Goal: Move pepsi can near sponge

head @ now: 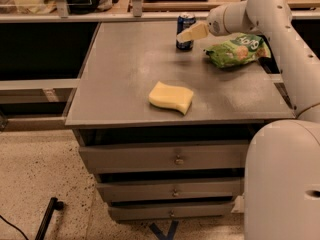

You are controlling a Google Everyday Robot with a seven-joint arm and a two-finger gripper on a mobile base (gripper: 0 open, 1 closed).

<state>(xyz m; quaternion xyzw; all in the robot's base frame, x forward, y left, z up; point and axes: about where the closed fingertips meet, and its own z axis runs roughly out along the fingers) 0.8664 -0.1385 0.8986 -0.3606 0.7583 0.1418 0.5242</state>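
Note:
The pepsi can [185, 22] is dark blue with a silver top and stands upright at the far edge of the grey table [120, 79]. My gripper [188, 34] reaches in from the right on the white arm, and its cream end lies across the can's front right side. I cannot tell whether it grips the can. The pale yellow sponge [171, 97] with wavy edges lies flat near the table's front middle, well apart from the can.
A green crinkly snack bag [235, 50] lies at the table's far right, just right of the can. My white arm [280, 39] runs along the table's right side. Drawers [175, 159] sit under the tabletop. Shelving and clutter stand behind the table.

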